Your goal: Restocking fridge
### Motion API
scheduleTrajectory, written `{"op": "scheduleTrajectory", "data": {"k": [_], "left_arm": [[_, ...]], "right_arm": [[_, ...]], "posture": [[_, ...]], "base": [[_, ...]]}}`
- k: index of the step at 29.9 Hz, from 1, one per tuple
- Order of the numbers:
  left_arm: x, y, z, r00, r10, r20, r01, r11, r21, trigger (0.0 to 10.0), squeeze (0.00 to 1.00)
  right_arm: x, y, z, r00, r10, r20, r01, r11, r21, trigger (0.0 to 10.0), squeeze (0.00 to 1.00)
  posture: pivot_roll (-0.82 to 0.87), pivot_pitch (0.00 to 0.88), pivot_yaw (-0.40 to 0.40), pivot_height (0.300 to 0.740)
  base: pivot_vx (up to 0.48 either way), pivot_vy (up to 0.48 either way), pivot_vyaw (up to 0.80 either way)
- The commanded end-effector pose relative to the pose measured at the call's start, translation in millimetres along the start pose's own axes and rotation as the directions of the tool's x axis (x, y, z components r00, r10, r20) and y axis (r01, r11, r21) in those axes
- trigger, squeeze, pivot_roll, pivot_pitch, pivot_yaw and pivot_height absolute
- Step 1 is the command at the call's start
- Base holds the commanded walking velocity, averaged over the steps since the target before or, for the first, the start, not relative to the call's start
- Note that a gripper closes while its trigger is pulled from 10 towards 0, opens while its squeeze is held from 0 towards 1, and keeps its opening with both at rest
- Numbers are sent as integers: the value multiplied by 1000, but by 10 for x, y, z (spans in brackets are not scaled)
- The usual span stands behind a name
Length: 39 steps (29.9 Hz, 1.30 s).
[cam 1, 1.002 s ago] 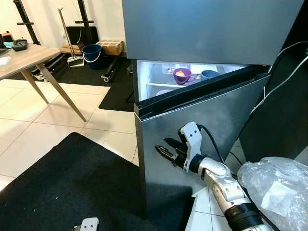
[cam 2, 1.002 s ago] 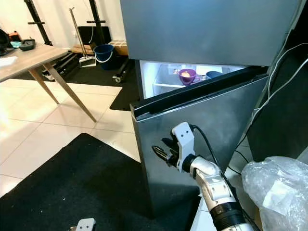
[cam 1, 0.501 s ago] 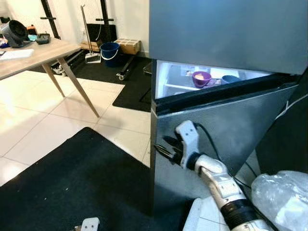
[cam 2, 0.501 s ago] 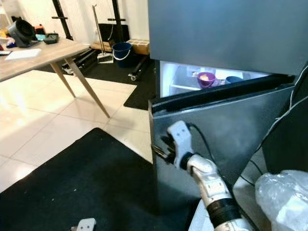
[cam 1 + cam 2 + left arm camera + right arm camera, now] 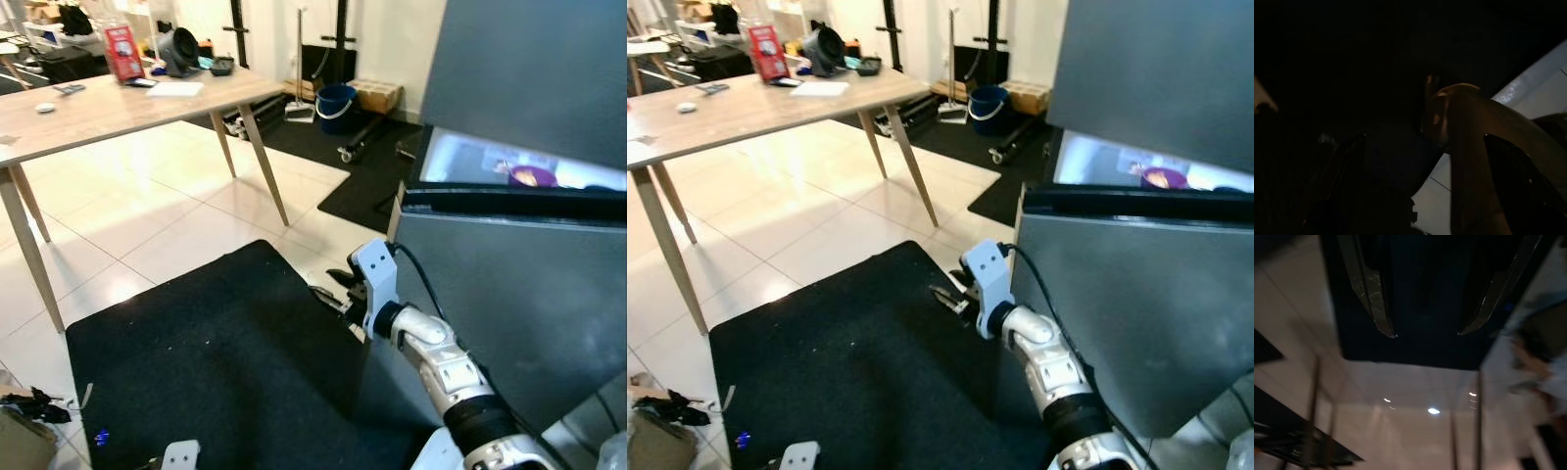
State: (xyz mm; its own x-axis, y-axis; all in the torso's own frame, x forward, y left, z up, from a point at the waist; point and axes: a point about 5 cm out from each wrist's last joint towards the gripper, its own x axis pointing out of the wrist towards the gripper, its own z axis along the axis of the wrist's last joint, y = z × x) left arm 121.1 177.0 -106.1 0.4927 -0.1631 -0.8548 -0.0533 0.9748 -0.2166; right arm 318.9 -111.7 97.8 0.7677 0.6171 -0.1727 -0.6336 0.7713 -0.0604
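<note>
Far to my left stands a long wooden surface (image 5: 127,103) on slanted legs, carrying a red box (image 5: 120,52), a dark round fan (image 5: 179,49), a sheet of paper (image 5: 176,88) and a few small items I cannot make out. Beyond it, against the wall, a blue bucket (image 5: 335,101) sits beside a cardboard box (image 5: 377,96). The floor is pale tile, and a black mat (image 5: 225,372) lies on it directly below me. At the lower left edge, some dark bits (image 5: 34,403) lie on the tile beside the mat.

My left pincer (image 5: 179,456) hangs low at the bottom of the head view; its wrist view is very dark and I cannot tell how its fingers stand.

My right pincer (image 5: 329,290) is held out over the mat's far edge, just beside the near edge of the fridge door (image 5: 509,304), though I cannot tell if it touches. Its two black fingers (image 5: 1369,289) are spread apart with nothing between them, pointing out over the mat and tile.

On the right is the fridge (image 5: 534,69), grey, its lower door swung partly ajar. Through the gap the lit interior (image 5: 470,162) shows, with a purple cup (image 5: 533,177) standing on a shelf inside.
</note>
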Motion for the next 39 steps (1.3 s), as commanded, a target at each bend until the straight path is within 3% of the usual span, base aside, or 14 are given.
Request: {"op": "scheduleTrajectory", "data": {"k": [1,4,8,22,39], "left_arm": [[0,-18,-40,1000,-5,-21,5,1000,-1,10000,0],[2,-18,-30,1000,-5,-17,5,1000,2,10000,0],[2,-20,-26,1000,-8,-13,8,1000,3,10000,0],[1,-21,-27,1000,-11,-10,11,1000,2,10000,0],[-2,-27,-41,1000,-16,-10,16,1000,14,10000,0]], "right_arm": [[10,-29,-30,1000,-23,-20,22,1000,-14,10000,0],[-16,-75,-205,990,-67,-128,59,996,-66,10000,0],[-49,-105,-318,978,-96,-187,80,993,-91,10000,0],[-51,-160,-354,968,-145,-207,123,986,-117,10000,0],[-54,-199,-370,960,-175,-217,149,980,-129,10000,0]], "posture": [[-67,0,13,740],[-65,0,13,740],[-65,0,15,740],[-65,0,16,740],[-67,0,16,740]], "base": [[0,0,0],[0,0,0],[0,0,0],[0,0,0],[394,0,0]]}}
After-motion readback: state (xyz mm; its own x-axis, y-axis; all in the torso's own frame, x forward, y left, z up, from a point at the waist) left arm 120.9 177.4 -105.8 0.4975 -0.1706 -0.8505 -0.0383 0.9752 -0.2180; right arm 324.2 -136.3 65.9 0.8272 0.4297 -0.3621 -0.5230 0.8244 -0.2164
